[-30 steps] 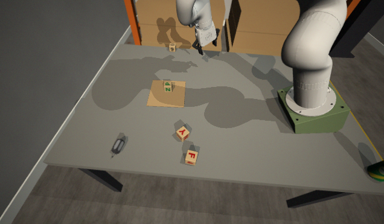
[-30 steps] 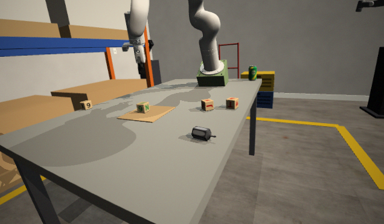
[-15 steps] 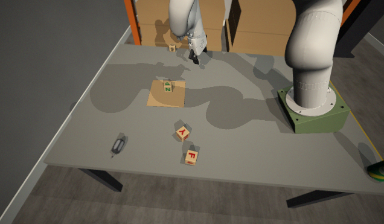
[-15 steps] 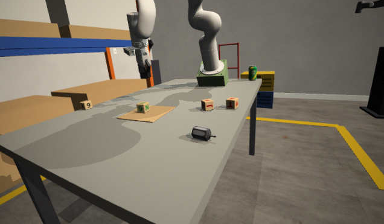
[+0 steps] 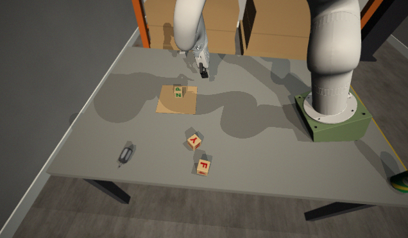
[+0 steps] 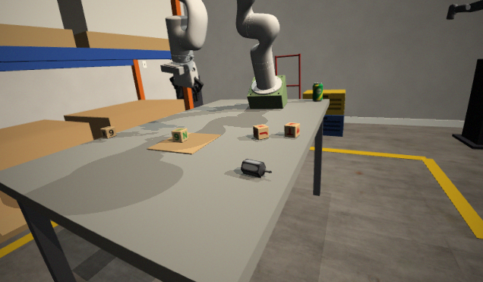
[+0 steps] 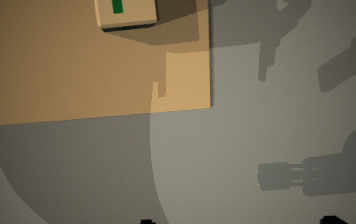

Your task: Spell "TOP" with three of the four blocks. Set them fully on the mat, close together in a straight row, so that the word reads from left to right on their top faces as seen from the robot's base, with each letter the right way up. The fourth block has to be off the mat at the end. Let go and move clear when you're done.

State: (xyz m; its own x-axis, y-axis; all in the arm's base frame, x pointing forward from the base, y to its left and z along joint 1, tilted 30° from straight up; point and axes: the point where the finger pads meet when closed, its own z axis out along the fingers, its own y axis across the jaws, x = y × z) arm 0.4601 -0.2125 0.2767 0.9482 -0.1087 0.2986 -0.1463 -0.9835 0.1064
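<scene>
My gripper (image 5: 204,76) (image 6: 187,90) (image 7: 239,221) is open and empty, high above the table. In the top view it shows behind and right of the mat (image 5: 174,108) (image 6: 194,149) (image 7: 60,95). A block with green letters (image 5: 178,92) (image 6: 179,135) (image 7: 127,14) sits on the mat near its back edge, with a P on top. A block with a red Y on top (image 5: 194,140) (image 6: 260,132) lies turned off the mat. A block with a red F on top (image 5: 203,166) (image 6: 292,130) lies nearer the front edge. The fourth block (image 6: 108,132) stands at the far table edge; its top is unreadable.
A dark motor-like object (image 5: 125,156) (image 6: 253,168) lies near the front left in the top view. A green can (image 5: 401,183) (image 6: 317,92) stands at the far right there. The green robot base (image 5: 340,130) (image 6: 266,102) stands right of the mat. Cardboard boxes are behind the table.
</scene>
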